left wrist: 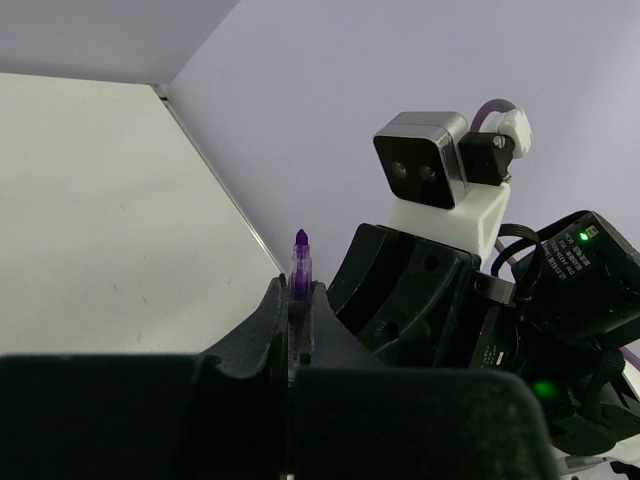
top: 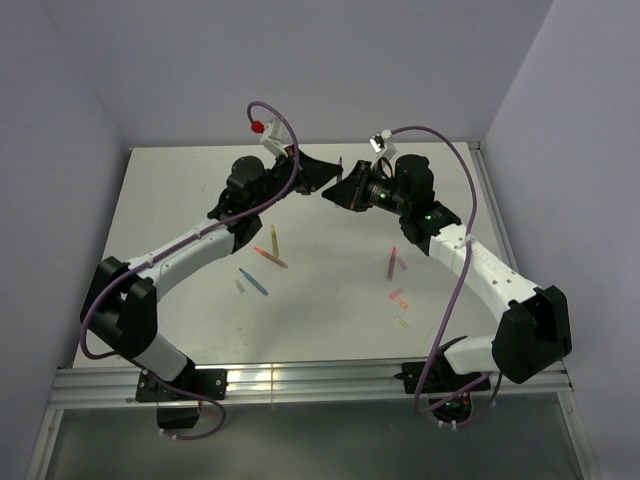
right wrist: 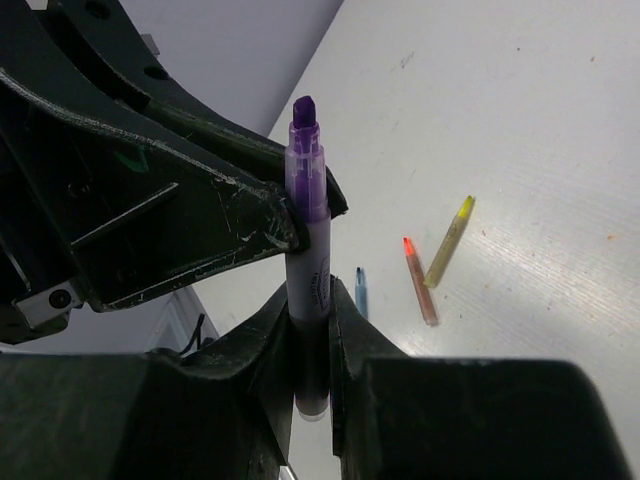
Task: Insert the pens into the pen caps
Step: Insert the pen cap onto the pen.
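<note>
A grey-purple pen stands upright in the air over the back middle of the table, tip up. My left gripper is shut on its upper part, just below the purple tip. My right gripper is closed on the pale barrel lower down, with both fingers touching it. The two grippers meet nose to nose. On the table lie a yellow pen, an orange pen, a blue pen and a pink-red pen. Pen caps lie nearby: a pale blue, a pink and a yellow-green.
The white table is walled by pale panels at the back and sides. A metal rail runs along the near edge by the arm bases. The right wrist's camera block sits on top of the right gripper's body.
</note>
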